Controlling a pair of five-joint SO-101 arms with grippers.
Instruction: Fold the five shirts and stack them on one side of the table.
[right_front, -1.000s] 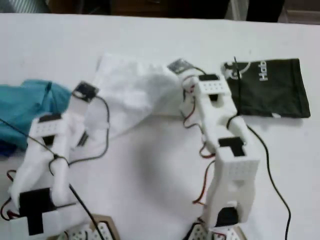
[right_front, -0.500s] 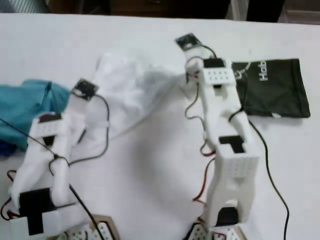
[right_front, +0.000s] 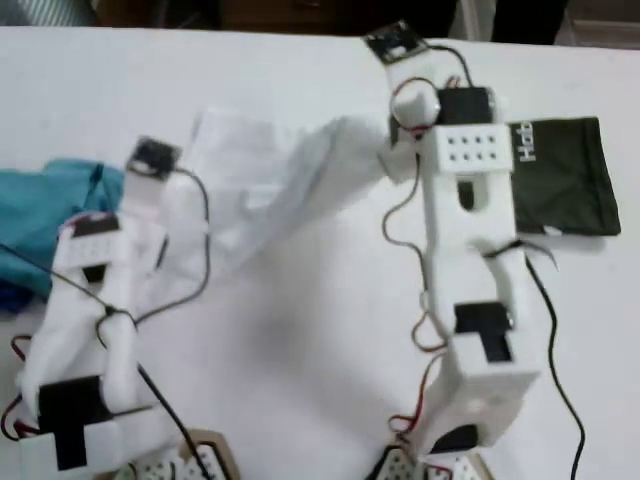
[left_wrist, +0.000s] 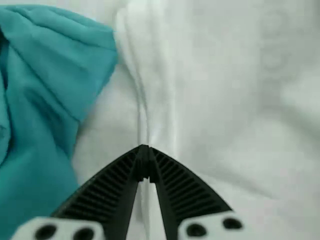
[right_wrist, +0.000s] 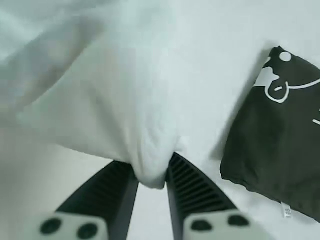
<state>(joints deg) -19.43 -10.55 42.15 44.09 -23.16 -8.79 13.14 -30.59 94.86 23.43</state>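
Note:
A white shirt (right_front: 262, 185) lies crumpled across the middle of the table. My right gripper (right_wrist: 150, 169) is shut on a bunched edge of it, held up off the table beside the folded black shirt (right_wrist: 280, 130). That black shirt (right_front: 560, 180) lies flat at the table's right side. My left gripper (left_wrist: 144, 152) is shut on a long fold of the white shirt (left_wrist: 225, 90), close to a loose teal shirt (left_wrist: 40, 100). The teal shirt (right_front: 50, 215) is heaped at the table's left edge.
The right arm (right_front: 465, 230) stretches far over the table, partly covering the black shirt's near corner. Cables (right_front: 195, 250) trail from both arms. Bare white table (right_front: 300, 340) lies between the arms, with the far table edge (right_front: 200, 30) beyond.
The right arm has swung up and toward the far side, pulling the white shirt's edge with it and stretching the cloth rightward. The left arm shifted slightly.

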